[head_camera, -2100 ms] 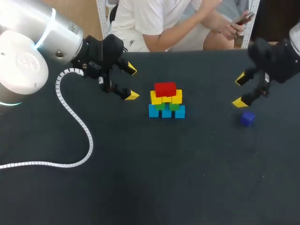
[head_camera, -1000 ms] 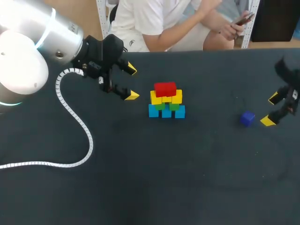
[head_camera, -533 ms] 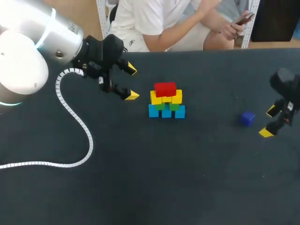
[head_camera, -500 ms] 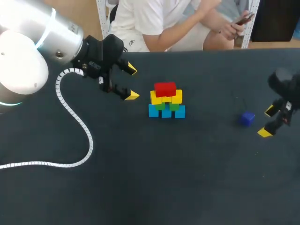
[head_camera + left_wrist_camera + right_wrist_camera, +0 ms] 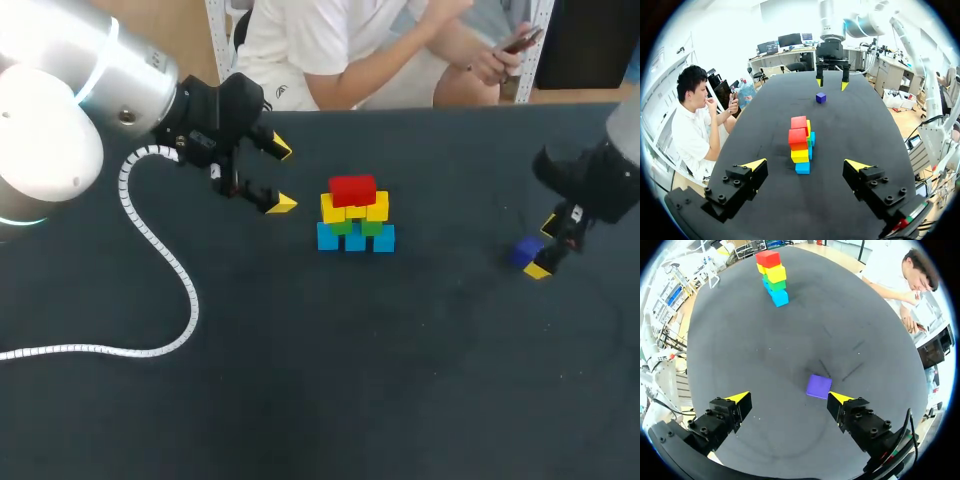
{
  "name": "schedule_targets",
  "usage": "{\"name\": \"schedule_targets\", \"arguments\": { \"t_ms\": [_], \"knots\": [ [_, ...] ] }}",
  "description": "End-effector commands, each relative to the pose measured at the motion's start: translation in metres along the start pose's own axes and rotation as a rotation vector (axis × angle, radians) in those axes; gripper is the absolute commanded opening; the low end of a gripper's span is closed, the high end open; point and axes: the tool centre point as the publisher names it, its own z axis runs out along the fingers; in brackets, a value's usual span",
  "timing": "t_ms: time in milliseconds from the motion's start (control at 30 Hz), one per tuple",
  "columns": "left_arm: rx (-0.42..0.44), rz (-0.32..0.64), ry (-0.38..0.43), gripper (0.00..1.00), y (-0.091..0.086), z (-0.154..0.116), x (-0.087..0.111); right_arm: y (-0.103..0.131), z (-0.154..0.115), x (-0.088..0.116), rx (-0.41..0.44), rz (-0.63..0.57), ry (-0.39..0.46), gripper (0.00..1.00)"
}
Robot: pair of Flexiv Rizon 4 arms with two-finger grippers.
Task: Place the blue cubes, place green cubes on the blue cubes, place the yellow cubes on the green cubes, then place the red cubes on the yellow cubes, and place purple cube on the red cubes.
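Purple cube [image 5: 819, 386], just beside right pincer [image 5: 789, 397] (spread wide)

The place looks like a robotics laboratory. A wide table [image 5: 330, 400] with a plain dark cover carries a small stack of coloured cubes [image 5: 355, 215], built in blue, green, yellow and red layers. To the left of the stack comes in the left arm [image 5: 70, 90], thick and silver with a lit blue ring, and its white ribbed cable hose [image 5: 165, 265] lies on the cover. To the right of the stack the right arm [image 5: 600, 175], black at its end, is near a single purple cube [image 5: 526, 251].
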Motion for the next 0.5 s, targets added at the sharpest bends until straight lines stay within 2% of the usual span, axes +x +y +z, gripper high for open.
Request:
{"name": "schedule_targets", "arguments": {
  "t_ms": [33,500],
  "knots": [
    [0.002,0.002,-0.003,1.00,0.001,0.000,0.001,-0.004,0.004,0.001,0.004,0.005,0.006,1.00],
    [0.002,0.002,-0.003,1.00,0.001,0.000,0.001,-0.004,0.017,0.010,0.001,0.036,0.013,1.00]
  ]
}}
